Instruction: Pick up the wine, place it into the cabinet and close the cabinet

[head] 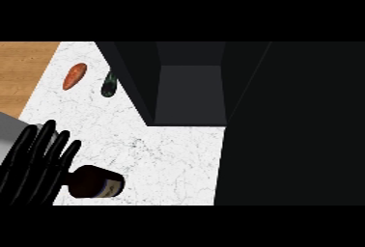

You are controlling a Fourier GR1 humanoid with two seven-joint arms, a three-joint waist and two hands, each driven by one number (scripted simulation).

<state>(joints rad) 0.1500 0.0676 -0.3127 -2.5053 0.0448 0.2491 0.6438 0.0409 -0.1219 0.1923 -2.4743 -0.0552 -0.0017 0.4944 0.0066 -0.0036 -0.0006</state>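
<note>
The wine bottle [96,182], dark with a pale label, lies on its side on the white marbled counter [164,154] near the lower left. My left hand [35,161] stands right beside it on its left, fingers straight and pointing up, open and holding nothing. The dark cabinet [189,91] sits at the top centre with its inside showing; its open door [292,125] fills the right side as a large black panel. My right hand shows nowhere in the head view.
An orange carrot-like vegetable [74,75] and a dark green one [109,85] lie on the counter at the upper left, beside the cabinet's left wall. A wooden surface [21,72] borders the counter on the far left.
</note>
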